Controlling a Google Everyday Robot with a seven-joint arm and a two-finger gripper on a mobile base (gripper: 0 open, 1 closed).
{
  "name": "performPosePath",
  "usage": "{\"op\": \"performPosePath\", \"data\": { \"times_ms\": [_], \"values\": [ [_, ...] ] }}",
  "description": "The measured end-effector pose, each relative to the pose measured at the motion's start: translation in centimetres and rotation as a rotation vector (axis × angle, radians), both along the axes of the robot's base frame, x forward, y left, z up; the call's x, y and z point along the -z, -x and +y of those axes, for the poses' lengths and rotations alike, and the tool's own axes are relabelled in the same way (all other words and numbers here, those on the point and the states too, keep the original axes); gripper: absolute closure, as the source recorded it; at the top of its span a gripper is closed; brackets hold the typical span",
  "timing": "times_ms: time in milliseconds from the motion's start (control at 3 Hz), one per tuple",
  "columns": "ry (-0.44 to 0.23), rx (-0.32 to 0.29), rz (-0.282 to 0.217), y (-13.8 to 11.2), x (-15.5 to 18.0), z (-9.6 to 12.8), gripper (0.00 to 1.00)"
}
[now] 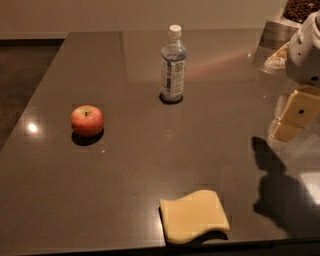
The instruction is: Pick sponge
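Observation:
The sponge [194, 216] is a flat, pale yellow pad with wavy edges. It lies at the near edge of the dark table [135, 165], right of centre. My gripper [289, 125] hangs at the right edge of the view under the white arm [306, 50]. It is above the table, well behind and to the right of the sponge, and holds nothing that I can see. Its shadow [280, 195] falls on the table to the right of the sponge.
A red apple [87, 120] sits at the left of the table. A clear water bottle [173, 65] with a white cap stands upright at the back centre. A bowl of dark pieces [300, 9] and a shiny container [277, 34] are at the back right corner.

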State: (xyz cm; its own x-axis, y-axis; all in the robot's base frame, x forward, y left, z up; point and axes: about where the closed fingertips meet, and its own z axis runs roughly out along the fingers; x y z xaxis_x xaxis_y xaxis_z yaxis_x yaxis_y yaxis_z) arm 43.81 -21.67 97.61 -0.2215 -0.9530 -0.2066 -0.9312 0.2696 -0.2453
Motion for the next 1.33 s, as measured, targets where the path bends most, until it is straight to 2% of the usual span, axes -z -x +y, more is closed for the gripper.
{"op": "performPosePath", "data": {
  "times_ms": [333,667,1000,1333],
  "values": [
    [0.000,0.000,0.000,0.0,0.0,0.0,0.00],
    [-0.004,-0.070,-0.018,1.0,0.1,1.2,0.00],
    [-0.021,-0.235,-0.030,3.6,1.5,4.6,0.00],
    [-0.029,-0.406,-0.014,6.6,3.6,8.4,0.00]
  ]
}}
